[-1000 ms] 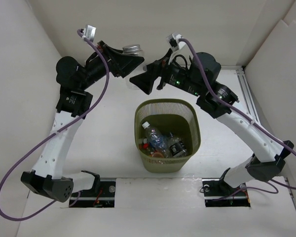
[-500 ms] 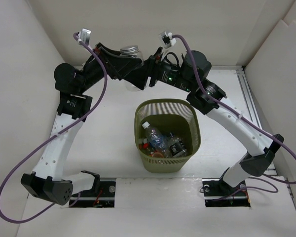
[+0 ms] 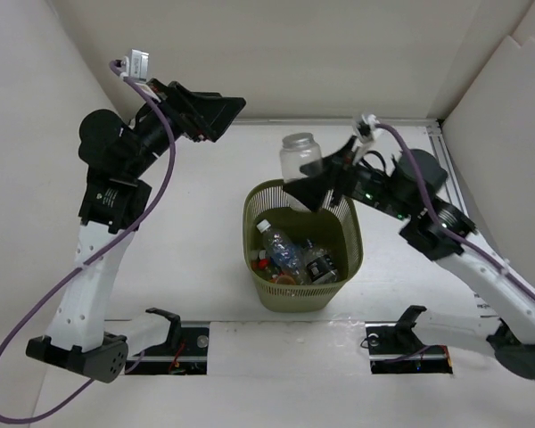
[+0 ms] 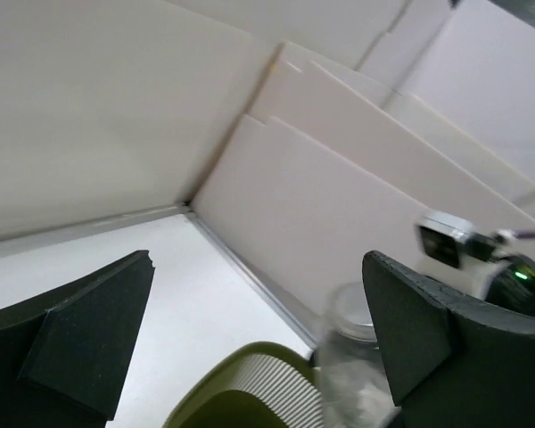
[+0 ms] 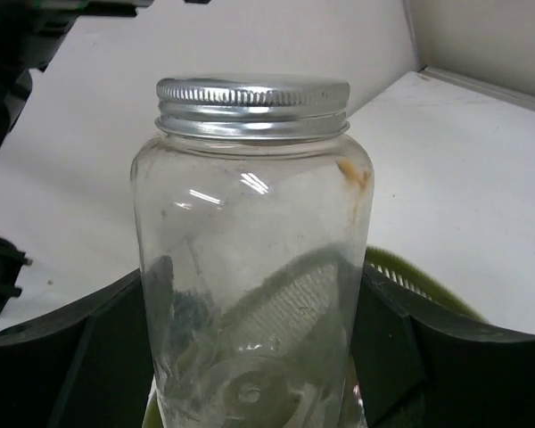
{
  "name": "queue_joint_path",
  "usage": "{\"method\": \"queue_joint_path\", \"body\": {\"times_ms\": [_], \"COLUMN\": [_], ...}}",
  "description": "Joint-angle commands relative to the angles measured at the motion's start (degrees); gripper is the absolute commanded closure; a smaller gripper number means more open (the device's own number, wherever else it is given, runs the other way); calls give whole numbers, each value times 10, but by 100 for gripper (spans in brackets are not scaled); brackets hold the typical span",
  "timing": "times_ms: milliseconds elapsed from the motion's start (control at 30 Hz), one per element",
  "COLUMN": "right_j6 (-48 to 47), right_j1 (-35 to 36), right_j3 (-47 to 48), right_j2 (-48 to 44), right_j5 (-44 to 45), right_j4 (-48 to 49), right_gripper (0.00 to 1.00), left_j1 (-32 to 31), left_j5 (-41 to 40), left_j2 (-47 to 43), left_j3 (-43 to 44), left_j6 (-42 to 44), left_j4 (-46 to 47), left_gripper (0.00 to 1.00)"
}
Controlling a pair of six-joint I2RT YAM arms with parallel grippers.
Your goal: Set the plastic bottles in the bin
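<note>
A wide clear jar-like plastic bottle point(image 3: 300, 159) with a silver screw lid stands upright between the fingers of my right gripper point(image 3: 316, 189), just above the far rim of the olive-green mesh bin point(image 3: 290, 294). In the right wrist view the bottle point(image 5: 250, 241) fills the frame, my right gripper point(image 5: 254, 343) is around its lower body, and the bin rim point(image 5: 412, 278) shows behind. Several plastic bottles point(image 3: 281, 251) lie inside the bin. My left gripper point(image 3: 216, 111) is open and holds nothing, raised at the back left; its wrist view shows wide-apart fingers point(image 4: 98, 330), the bin point(image 4: 250, 388) and the bottle point(image 4: 346, 352).
White walls close the table in at the back and on both sides. A metal rail point(image 3: 450, 174) runs along the right edge. Both arm bases point(image 3: 169, 343) sit at the near edge, in front of the bin.
The jar-like bottle passed from my left gripper to my right one. The left gripper opened and drew back to the left. The right arm carried the bottle nearer, over the bin's far rim.
</note>
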Motion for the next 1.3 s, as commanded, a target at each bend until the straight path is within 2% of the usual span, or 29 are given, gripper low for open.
{"method": "queue_joint_path", "body": {"times_ms": [0,33,100,267,400,700,1000,1267], "right_j6": [-21,-21,-29,-64,-83,-71,-25,13], "right_j1": [6,6,6,6,6,6,6,6], "right_j3": [-51,-62,-73,-61,-39,-39,-38,27], "right_j2": [-100,-115,-136,-155,-155,-227,-335,-377], "right_j5": [28,34,48,92,148,407,484,496], "right_j4": [-14,-23,-55,-128,-175,-343,-497,-621], "right_gripper": [18,9,1,1,1,1,1,1], "left_j1": [1,1,1,1,1,1,1,1], "left_j5": [-85,-96,-113,-173,-303,-433,-448,-448], "left_j2": [-21,-28,-46,-94,-169,-287,-422,-461], "left_j3": [35,35,10,-37,-98,-222,-282,-255], "left_j6": [81,89,111,142,154,155,125,120], "left_j4": [-101,-127,-139,-194,-257,-359,-421,-477], "left_gripper": [0,0,0,0,0,0,0,0]}}
